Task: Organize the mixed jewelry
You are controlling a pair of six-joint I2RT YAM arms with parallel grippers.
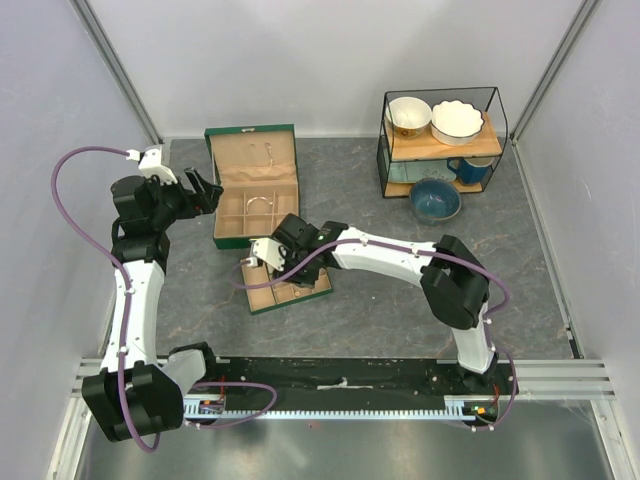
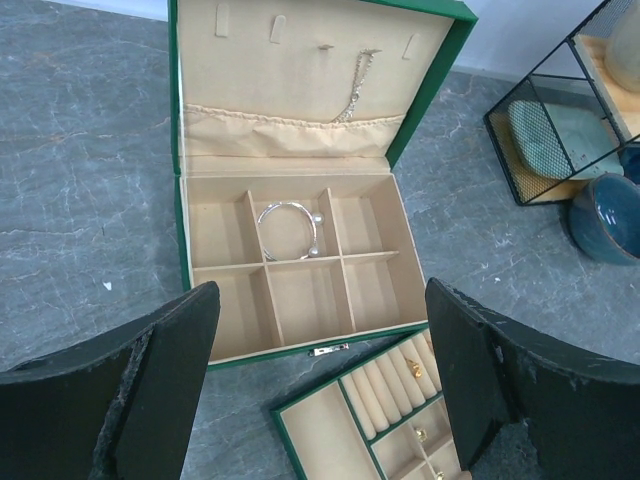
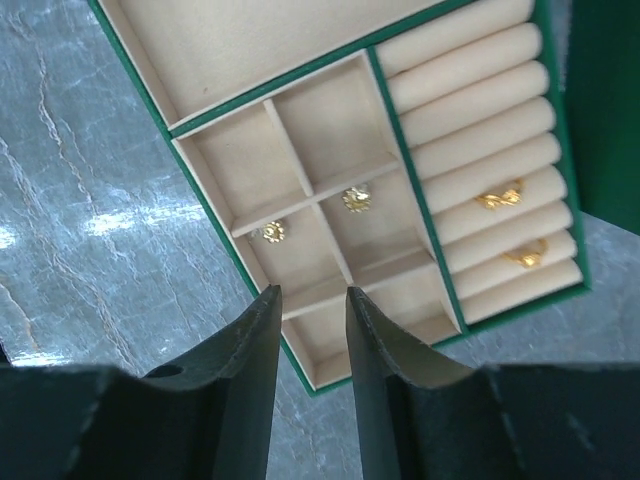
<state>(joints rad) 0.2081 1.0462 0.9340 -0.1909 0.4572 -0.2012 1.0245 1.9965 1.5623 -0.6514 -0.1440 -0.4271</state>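
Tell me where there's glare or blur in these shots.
Right wrist: white glare patches on the table, the near fingers slightly soft, the studs sharp. Left wrist: even light, the bangle crisp with small glints. Top: soft shadows, sheen on the metal sheet at the bottom.

Surface: grey stone-patterned table (image 1: 400, 320), walled on three sides.
Landmark: green box (image 1: 240, 160), lid raised, standing at the back left of the table.
Tray: green-edged tray (image 1: 265, 298) with tan compartments, flat on the table just in front of the box's near right corner, turned at an angle to it; contact cannot be told.
Rack: black wire rack (image 1: 490, 148), well right of the box, against the back wall.
Bowl: blue bowl (image 1: 435, 198), on the table right of the box, level with its middle.
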